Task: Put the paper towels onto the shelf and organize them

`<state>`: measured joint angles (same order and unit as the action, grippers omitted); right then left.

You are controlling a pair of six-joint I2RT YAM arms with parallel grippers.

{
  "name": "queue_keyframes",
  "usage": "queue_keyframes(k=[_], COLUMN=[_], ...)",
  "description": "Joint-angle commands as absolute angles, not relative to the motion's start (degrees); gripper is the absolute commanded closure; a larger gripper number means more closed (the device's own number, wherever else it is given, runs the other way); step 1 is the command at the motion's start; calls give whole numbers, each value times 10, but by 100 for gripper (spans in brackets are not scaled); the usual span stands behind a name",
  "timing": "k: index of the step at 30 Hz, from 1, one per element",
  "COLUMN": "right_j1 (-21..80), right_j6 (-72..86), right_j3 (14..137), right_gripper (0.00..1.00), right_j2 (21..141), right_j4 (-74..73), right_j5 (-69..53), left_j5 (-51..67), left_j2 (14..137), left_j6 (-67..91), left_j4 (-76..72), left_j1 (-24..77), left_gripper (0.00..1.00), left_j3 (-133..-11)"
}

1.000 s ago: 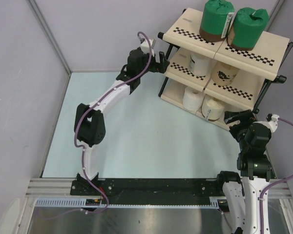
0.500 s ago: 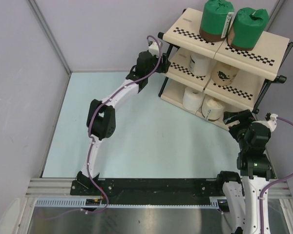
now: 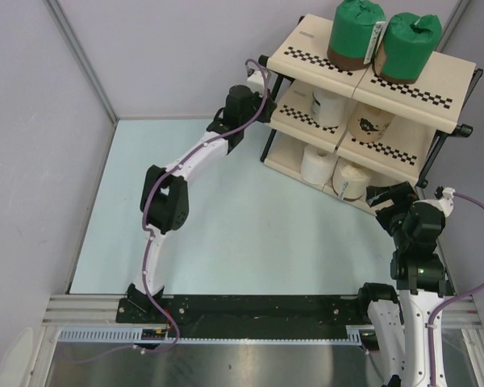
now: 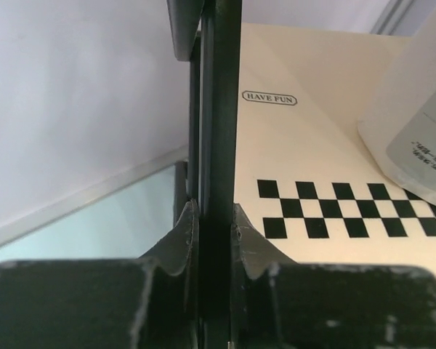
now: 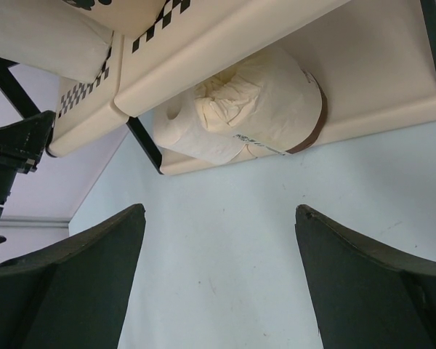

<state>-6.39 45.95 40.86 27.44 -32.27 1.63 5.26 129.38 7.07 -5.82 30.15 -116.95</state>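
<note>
The shelf (image 3: 306, 44) stands at the back right. Two green paper towels (image 3: 356, 31) (image 3: 413, 44) sit on its top tier, a white roll (image 3: 331, 106) and a tan one (image 3: 371, 122) on the middle tier, and a white roll (image 3: 318, 163) and a cream one (image 3: 351, 179) on the bottom. My left gripper (image 3: 266, 98) is at the shelf's left end. In the left wrist view the gripper (image 4: 214, 211) is shut on the black frame tube (image 4: 221, 109). My right gripper (image 5: 219, 209) stands open over the table in front of the cream roll (image 5: 269, 102), holding nothing.
Grey walls close off the left and back of the pale blue table (image 3: 226, 218). The shelf's beige panel (image 4: 305, 145) and a white-wrapped roll (image 4: 418, 109) lie just right of my left fingers. A black metal rail (image 3: 258, 310) runs along the near edge.
My left arm has reached right to the shelf's left end, and its jaws have closed from wide open onto the frame tube. The right arm has barely moved.
</note>
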Motion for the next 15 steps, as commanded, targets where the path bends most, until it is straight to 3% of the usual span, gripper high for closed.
queue_keyframes(k=[1, 15], right_j1=[-66, -66], right_j6=[447, 425], right_j3=[409, 410], right_gripper=[11, 12], right_j2=[267, 240], right_j4=[-306, -296], right_j5=[6, -3], left_j5=[117, 108], left_j2=[1189, 814], left_j6=[160, 178], left_j4=[30, -49], left_j1=[281, 281], left_gripper=[100, 100], left_j3=[-1118, -664])
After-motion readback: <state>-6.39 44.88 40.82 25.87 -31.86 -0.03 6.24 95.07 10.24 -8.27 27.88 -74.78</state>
